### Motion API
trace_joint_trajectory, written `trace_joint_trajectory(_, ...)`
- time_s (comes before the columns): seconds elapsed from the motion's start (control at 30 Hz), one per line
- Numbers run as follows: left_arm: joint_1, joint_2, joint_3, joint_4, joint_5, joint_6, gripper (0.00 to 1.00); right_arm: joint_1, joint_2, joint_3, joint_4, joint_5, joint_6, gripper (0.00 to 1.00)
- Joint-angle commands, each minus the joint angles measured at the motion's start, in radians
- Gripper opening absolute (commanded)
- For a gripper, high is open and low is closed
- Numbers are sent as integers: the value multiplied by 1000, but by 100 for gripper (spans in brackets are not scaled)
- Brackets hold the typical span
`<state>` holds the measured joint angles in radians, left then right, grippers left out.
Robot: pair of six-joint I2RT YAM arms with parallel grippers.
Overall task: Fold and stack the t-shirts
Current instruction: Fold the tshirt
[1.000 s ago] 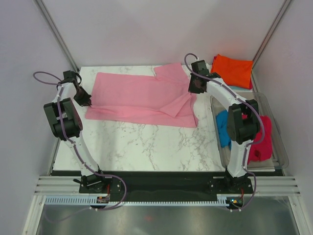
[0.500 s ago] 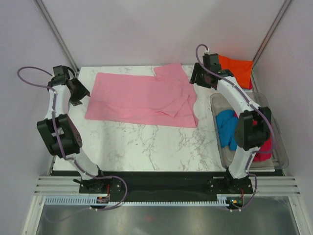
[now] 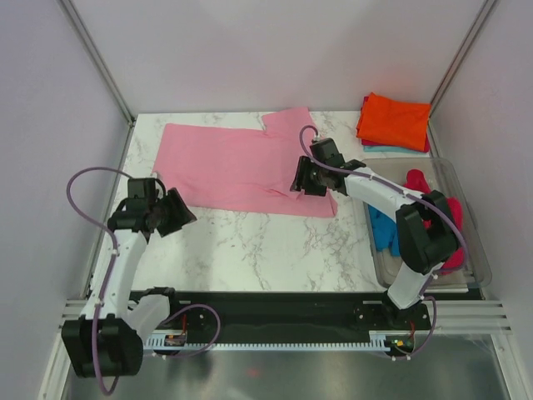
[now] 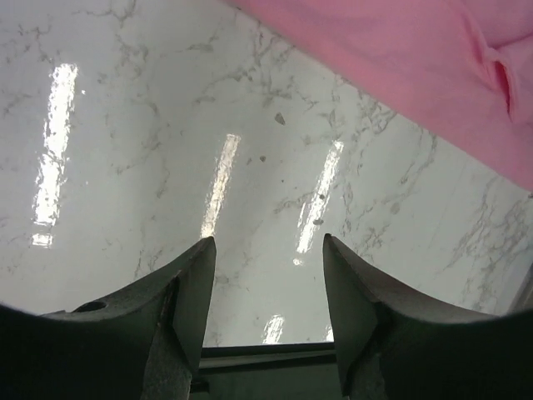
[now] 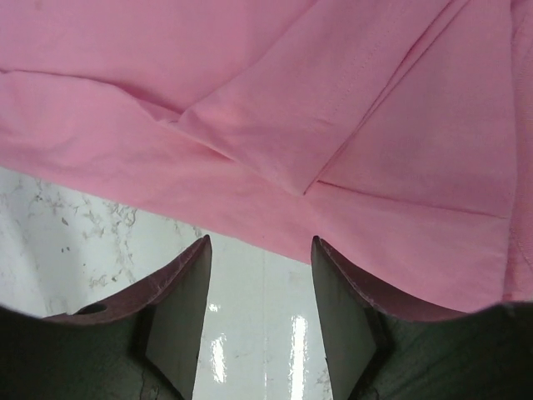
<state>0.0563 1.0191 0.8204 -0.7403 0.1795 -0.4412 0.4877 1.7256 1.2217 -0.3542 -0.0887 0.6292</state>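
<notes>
on the left, the left gripper [image 3: 176, 212] hangs well above bare marble table [image 3: 266, 246], its fingers [image 4: 183, 308] spread apart with nothing between them. the light pink t-shirt [image 3: 237, 167] lies flat farther back and to the right of it, and the shirt's near-left corner is close to the gripper but apart from it. in the left wrist view the pink edge runs slantwise across the upper right, well ahead of the fingertips, with only shiny marble between the two tips.

the shirt spreads across the back half of the table, with a flap of the same cloth folded over near its right end.

the right gripper [image 3: 301, 177] sits at the near hem of the shirt, beside that folded flap. its fingers [image 5: 179, 308] are apart and empty. in the right wrist view the hem crosses just ahead of the tips and the flap's point lies right above the gap. whether the tips touch the cloth cannot be told.

further right, an orange t-shirt [image 3: 396, 119] lies folded at the back-right corner, with a sliver of a pale blue t-shirt [image 3: 376, 148] showing under its near edge. nearer the arm, a clear bin [image 3: 468, 196] holds a bright blue t-shirt [image 3: 381, 225] and a crimson-pink t-shirt [image 3: 419, 179], both crumpled and partly hidden by the right arm.
</notes>
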Motion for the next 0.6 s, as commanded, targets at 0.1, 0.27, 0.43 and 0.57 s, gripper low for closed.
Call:
trace_joint_trajectory(0.1, -76, -208, -64, 70, 63, -17, 62, -1, 83, 42, 87, 24, 50, 59)
trace_joint_trajectory(0.27, -78, -154, -44, 76, 92, 9, 61, -1, 144, 67, 93, 44, 50, 59)
trace_joint_trajectory(0.43, -82, -158, -43, 78, 112, 13, 60, -1, 186, 87, 96, 61, 53, 58)
trace_joint_trajectory(0.57, -88, -162, -46, 81, 117, 13, 60, -1, 225, 102, 103, 63, 53, 58)
